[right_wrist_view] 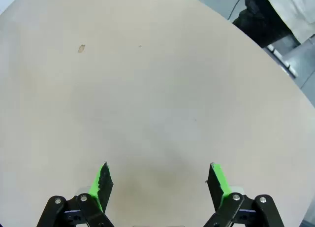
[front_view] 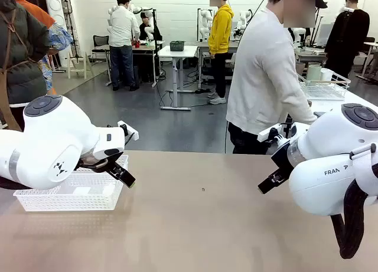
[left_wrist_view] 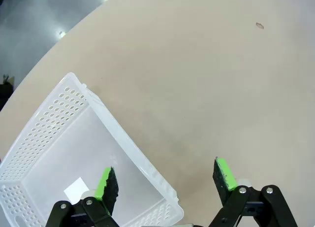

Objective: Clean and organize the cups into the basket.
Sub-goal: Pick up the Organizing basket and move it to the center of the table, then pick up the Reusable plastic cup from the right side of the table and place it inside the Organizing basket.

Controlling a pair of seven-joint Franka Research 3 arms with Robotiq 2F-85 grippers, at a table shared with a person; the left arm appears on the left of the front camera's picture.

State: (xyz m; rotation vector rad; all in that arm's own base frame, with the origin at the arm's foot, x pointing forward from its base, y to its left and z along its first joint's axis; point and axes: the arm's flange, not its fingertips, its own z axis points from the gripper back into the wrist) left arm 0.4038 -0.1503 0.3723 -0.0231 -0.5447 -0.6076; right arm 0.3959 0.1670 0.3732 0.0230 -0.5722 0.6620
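The white lattice basket (front_view: 71,199) sits on the table's left side, with nothing in it but a small white label. My left gripper (front_view: 125,154) hangs open just above its right end; in the left wrist view the gripper (left_wrist_view: 165,170) straddles the basket's (left_wrist_view: 44,133) near corner. On the right, my right gripper (front_view: 270,157) is open over bare tabletop, as the right wrist view also shows (right_wrist_view: 160,170). A pale mint cup (front_view: 313,71) stands in a white wire basket (front_view: 325,89) at the far right.
A person in a white sweater (front_view: 266,77) stands at the table's far edge, turned toward the wire basket. The beige tabletop (front_view: 201,225) has a small mark (front_view: 204,207) near its middle. Other people and tables are far behind.
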